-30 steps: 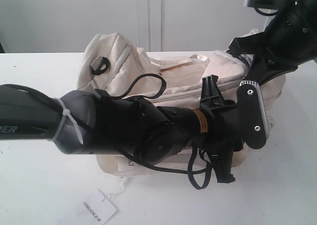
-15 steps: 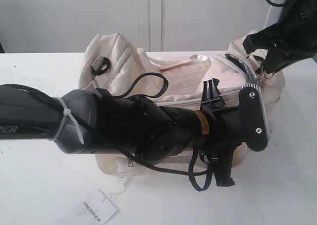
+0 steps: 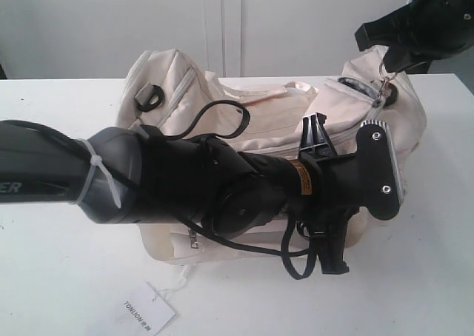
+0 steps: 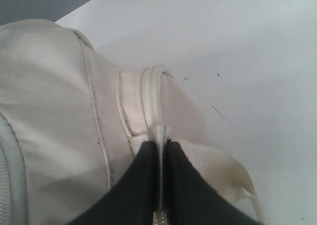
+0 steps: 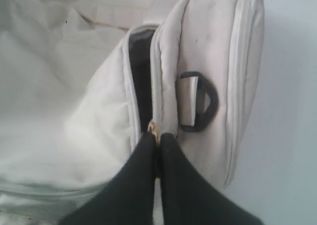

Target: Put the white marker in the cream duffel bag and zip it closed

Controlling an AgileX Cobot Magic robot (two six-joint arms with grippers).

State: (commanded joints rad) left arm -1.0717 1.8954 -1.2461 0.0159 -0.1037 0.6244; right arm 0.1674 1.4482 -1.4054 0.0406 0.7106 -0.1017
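The cream duffel bag [image 3: 252, 118] lies on the white table, with my left arm stretched across its front. My left gripper [image 3: 329, 192] [image 4: 159, 144] is shut on a cream fabric tab [image 4: 159, 134] at the end of a zipper seam. Above the bag's right end, my right gripper [image 3: 386, 61] [image 5: 157, 136] is shut on the gold zipper pull [image 5: 154, 128]. Beyond that pull a short slot of dark lining [image 5: 141, 51] still shows. A black strap ring [image 5: 198, 102] sits beside the zipper. The white marker shows in no view.
A white paper tag [image 3: 148, 308] printed with black letters lies on the table in front of the bag, tied on by a thin string. Another black strap ring [image 3: 150, 97] sits on the bag's left end. A pale wall stands behind the table.
My right gripper has risen and moved right with the zipper pull, drawing the bag's right end up. The left arm has barely shifted.
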